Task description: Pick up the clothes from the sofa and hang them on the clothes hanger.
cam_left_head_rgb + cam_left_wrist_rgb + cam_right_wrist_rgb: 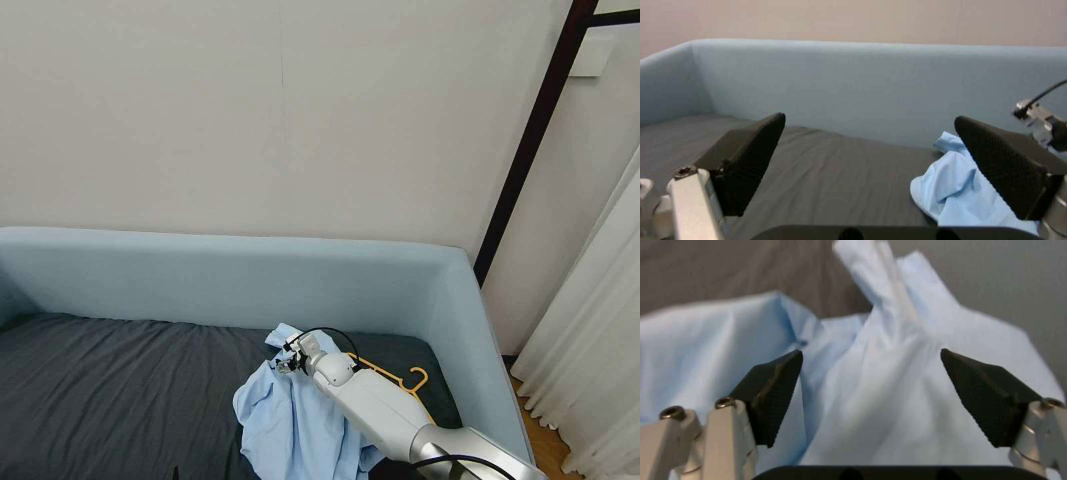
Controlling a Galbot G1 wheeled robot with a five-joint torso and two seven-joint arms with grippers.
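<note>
Indoors. Plain cream wall (250, 120) behind a sofa (300, 275) with pale blue padded back and arm. Dark grey seat cover (110, 390), lightly creased. Dark pole (530, 140) slanting up at far right, white curtain (600, 350) below it. Crumpled light blue shirt (285, 420) at the seat's right end, orange hanger (405, 382) just beside it, partly under the right arm (380, 405). Right claw (870, 354) poised over the shirt, spread wide, gripping nothing. Left claw (870, 120) likewise wide open and empty, above bare seat cover near the shirt.
</note>
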